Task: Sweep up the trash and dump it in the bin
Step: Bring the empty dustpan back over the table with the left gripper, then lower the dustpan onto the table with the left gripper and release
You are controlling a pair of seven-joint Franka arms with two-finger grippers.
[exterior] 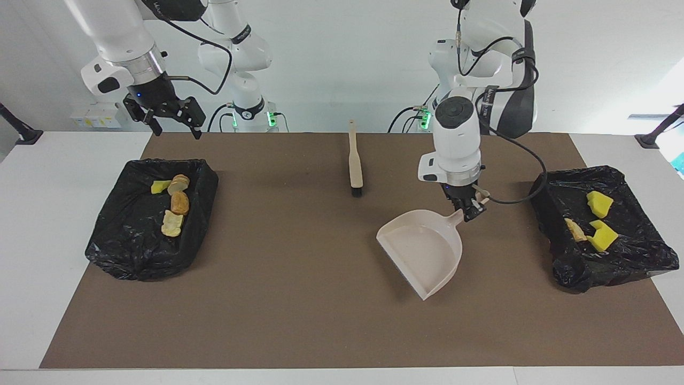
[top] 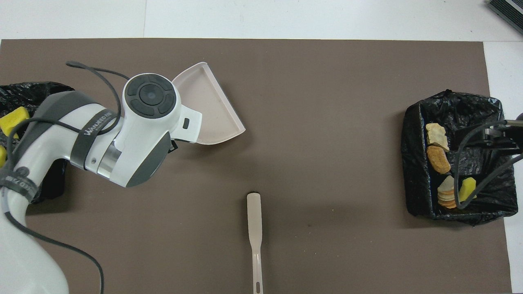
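Over the middle of the brown mat (exterior: 299, 299) on the worktop, toward the left arm's end, the left tool (exterior: 469, 209) pinches the handle of the beige dustpan (exterior: 425, 250), whose pan appears empty and tilts down from the handle. The trash lies in two black-lined bins. The bin at the left arm's end (exterior: 636, 256) holds yellow sponge chunks (exterior: 599, 203) and one crusty piece; the bin at the right arm's end (exterior: 133, 251) holds bread pieces (exterior: 179, 203) and one yellow chunk. No scrap shows on the mat. The right tool (exterior: 173, 124), fingers spread, waits above the bin at its own end. The brush (exterior: 355, 160) lies on the mat, near the robots. Judged by look, the scraps are light: the sponge soft and springy, the bread stiff but crumbly. Sweeping suits them better than pinching; any grip belongs across a chunk's broad faces.
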